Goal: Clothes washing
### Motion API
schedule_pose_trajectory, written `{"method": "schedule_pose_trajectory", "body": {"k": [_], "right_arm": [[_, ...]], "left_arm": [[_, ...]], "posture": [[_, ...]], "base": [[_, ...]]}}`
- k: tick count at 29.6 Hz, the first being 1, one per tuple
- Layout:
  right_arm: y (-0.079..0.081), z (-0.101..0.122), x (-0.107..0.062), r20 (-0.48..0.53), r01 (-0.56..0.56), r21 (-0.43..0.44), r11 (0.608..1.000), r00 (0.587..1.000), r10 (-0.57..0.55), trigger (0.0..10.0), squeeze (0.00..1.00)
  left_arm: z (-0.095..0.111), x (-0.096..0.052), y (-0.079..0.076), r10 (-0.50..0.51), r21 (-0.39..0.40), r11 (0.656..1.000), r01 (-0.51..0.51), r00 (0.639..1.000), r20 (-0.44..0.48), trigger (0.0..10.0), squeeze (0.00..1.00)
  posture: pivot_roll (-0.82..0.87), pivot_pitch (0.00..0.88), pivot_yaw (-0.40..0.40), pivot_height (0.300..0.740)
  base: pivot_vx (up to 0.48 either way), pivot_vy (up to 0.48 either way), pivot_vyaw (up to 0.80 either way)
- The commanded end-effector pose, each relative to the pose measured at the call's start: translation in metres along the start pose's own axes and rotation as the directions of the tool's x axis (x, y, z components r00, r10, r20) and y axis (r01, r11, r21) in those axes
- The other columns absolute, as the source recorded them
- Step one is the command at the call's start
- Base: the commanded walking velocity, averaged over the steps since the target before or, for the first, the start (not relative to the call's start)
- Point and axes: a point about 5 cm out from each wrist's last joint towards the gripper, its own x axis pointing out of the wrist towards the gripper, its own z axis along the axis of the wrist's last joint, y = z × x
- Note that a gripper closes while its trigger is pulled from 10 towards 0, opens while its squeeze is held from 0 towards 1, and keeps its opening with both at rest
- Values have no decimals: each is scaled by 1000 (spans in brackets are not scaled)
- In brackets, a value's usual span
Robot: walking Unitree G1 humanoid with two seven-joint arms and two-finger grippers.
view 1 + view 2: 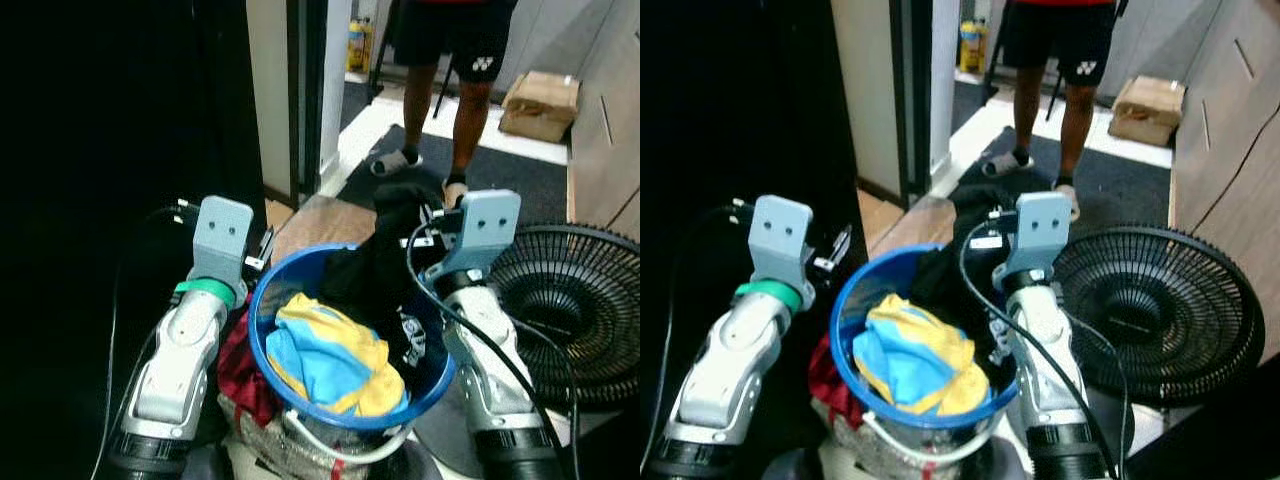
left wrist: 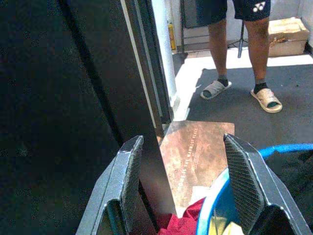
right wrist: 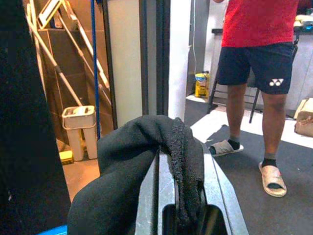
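Observation:
A blue bucket point(image 1: 262, 300) sits between my two arms, holding a yellow and blue garment point(image 1: 325, 355) and a black garment point(image 1: 375, 265). A red cloth point(image 1: 245, 375) hangs outside the bucket's left side. My right gripper point(image 3: 166, 161) is shut on the black garment point(image 3: 132, 181), which drapes over its fingers at the bucket's far right rim. My left gripper point(image 2: 183, 171) stands open beside the bucket's left rim point(image 2: 215, 205), nothing between its fingers point(image 2: 128, 176).
A person in dark shorts and sandals point(image 1: 455, 90) stands ahead on a dark mat. A black fan point(image 1: 565, 310) lies at my right. A dark wall and door frame point(image 1: 300, 100) rise at the left. A cardboard box point(image 1: 540, 105) sits far right.

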Motion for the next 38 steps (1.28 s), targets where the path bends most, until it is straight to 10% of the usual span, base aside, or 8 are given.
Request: {"method": "schedule_pose_trajectory", "body": {"k": [1, 38], "right_arm": [[2, 1, -1, 1, -1, 4, 1000, 1000, 1, 10000, 0], [-2, -2, 1, -23, 64, -3, 998, 998, -64, 10000, 0]], "left_arm": [[-2, -2, -1, -5, -2, 1000, 5, 1000, -15, 10000, 0], [0, 2, 0, 11, -34, 999, -12, 1000, -27, 10000, 0]], "posture": [[125, 35, 26, 640], [128, 33, 27, 724]], "base": [[0, 0, 0], [0, 0, -27]]}}
